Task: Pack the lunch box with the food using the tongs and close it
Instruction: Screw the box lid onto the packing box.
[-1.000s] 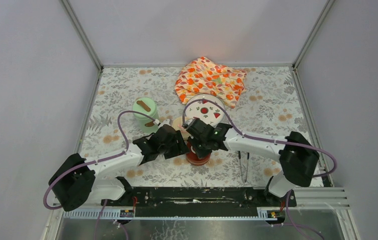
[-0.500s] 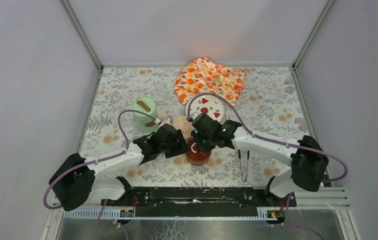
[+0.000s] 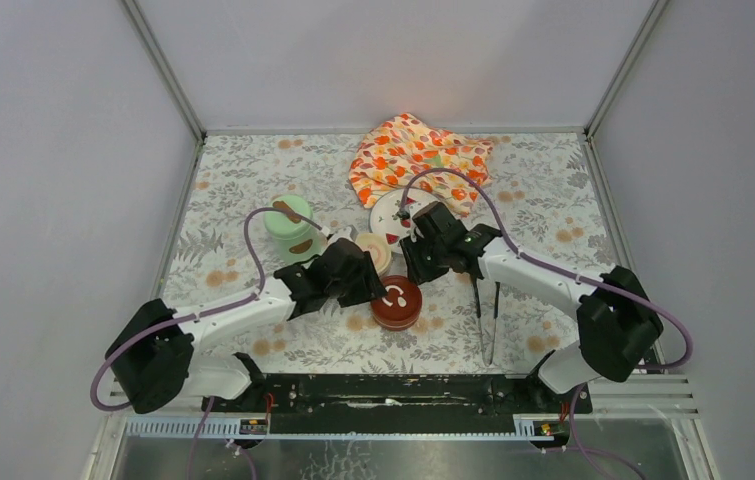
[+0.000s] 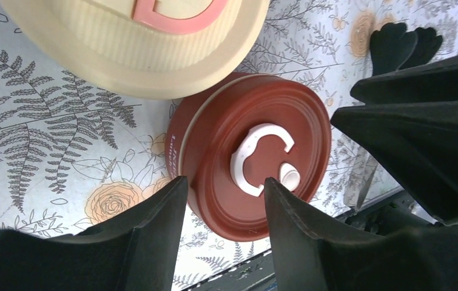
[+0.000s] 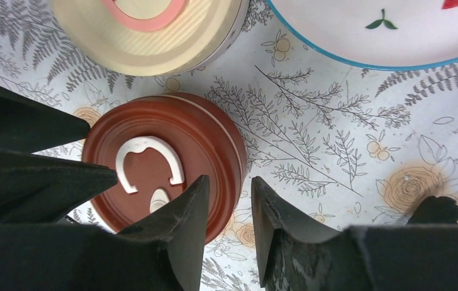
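The lunch box stands as three lidded pots: a mint-green cylinder (image 3: 290,228), a cream-lidded bowl (image 3: 372,251) and a dark red-lidded bowl (image 3: 396,302). My left gripper (image 3: 368,288) hovers open over the red lid (image 4: 256,151), one finger at the lid's left edge, the other over its white handle. My right gripper (image 3: 416,272) is open just right of the red bowl (image 5: 165,170), with the bowl's right edge between its fingers (image 5: 190,212). The tongs (image 3: 488,318) lie on the table at the right, untouched. The food is hidden.
A white plate with fruit prints (image 3: 405,213) sits behind the right gripper, its rim in the right wrist view (image 5: 366,57). An orange patterned cloth (image 3: 418,158) lies at the back. Grey walls close in the table on three sides.
My right gripper has opened partway and drawn back toward the plate. The left gripper shifted slightly forward and its jaws narrowed a little.
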Motion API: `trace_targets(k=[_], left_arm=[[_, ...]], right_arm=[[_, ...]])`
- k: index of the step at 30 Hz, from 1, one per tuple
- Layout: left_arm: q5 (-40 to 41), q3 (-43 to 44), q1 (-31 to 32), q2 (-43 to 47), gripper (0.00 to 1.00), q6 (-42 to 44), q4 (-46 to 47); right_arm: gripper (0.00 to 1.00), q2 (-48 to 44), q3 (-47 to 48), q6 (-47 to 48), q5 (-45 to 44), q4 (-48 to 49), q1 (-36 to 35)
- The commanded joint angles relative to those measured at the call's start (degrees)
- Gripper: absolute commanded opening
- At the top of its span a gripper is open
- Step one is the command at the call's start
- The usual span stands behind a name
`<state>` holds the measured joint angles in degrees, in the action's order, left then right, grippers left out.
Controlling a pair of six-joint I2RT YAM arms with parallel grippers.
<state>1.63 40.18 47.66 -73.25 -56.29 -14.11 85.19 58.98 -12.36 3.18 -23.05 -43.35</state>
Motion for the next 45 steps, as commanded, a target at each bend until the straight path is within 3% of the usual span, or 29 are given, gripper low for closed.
trace_targets(k=[1, 6, 13, 23, 27, 32, 38, 45], left_arm=[[0.9, 1.8, 0.7, -2.5, 0.55, 2.1, -1.7], [0.8, 2.3, 0.8, -5.0, 0.50, 2.5, -1.4], [3.2, 3.2, 0.9, -7.4, 0.33, 4.3, -1.3], [11.2, 7.1, 0.8, -11.5, 0.27, 9.7, -1.4], [11.5, 7.3, 0.8, -9.6, 0.33, 10.7, -1.6], [11.5, 6.4, 1.0, -3.7, 0.47, 10.3, -4.0], [8.5, 4.2, 1.9, 2.4, 0.57, 6.9, -7.7], [4.1, 0.0, 2.7, 2.2, 0.58, 2.1, -6.8]], right_arm=[[0.38, 2.3, -0.6, 1.9, 3.4, 4.1, 0.9], [0.34, 3.9, -1.9, 1.9, 4.1, 4.7, 1.0], [0.16, 1.8, -4.9, -2.4, 5.9, 2.3, 0.5], [0.13, -6.4, -13.6, -18.7, -5.0, -0.3, -11.4], [0.21, -11.7, -16.3, -21.9, -4.5, 1.1, -12.6], [0.30, -15.3, -14.6, -17.7, -6.8, 1.1, -11.8], [0.33, -11.5, -9.9, -8.9, -4.4, 3.4, -6.0], [0.37, -3.6, -4.6, -2.5, -1.7, 7.4, -3.0]])
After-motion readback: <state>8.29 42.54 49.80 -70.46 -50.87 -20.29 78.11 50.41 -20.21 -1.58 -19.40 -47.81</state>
